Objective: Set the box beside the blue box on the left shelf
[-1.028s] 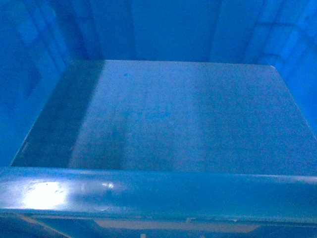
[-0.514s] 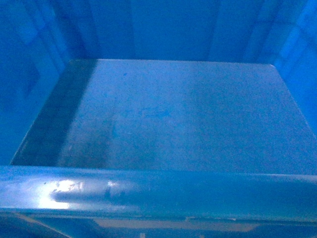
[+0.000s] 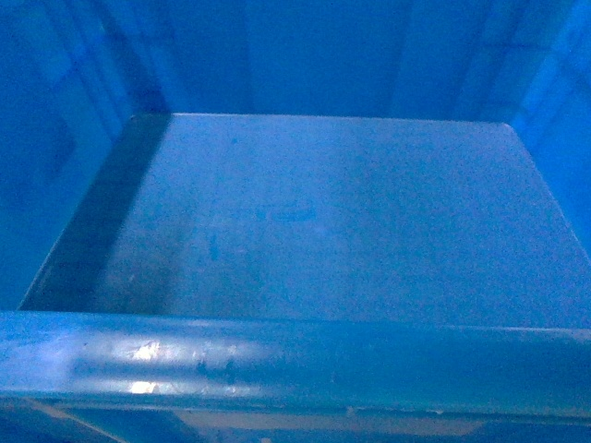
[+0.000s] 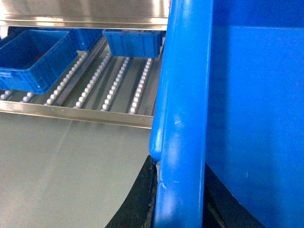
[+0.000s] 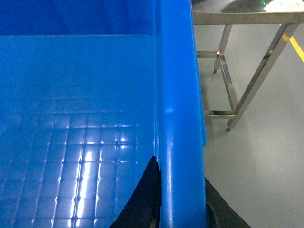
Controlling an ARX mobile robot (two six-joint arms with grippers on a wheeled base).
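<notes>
The box fills the head view: its smooth floor lies between ribbed walls, with the thick near rim across the bottom. My left gripper is shut on the box's left rim, one black finger on each side. My right gripper is shut on the right rim in the same way. In the left wrist view the left shelf, with rows of white rollers, lies ahead and to the left. Two blue crates stand on it, one at the left and one further back.
The shelf's steel front rail runs across above grey floor. A steel-legged stand is to the right of the box, with a yellow floor line beyond it.
The glare on the near rim has dimmed and slid right, and the dark band on the floor's left side has narrowed. Both grips look the same.
</notes>
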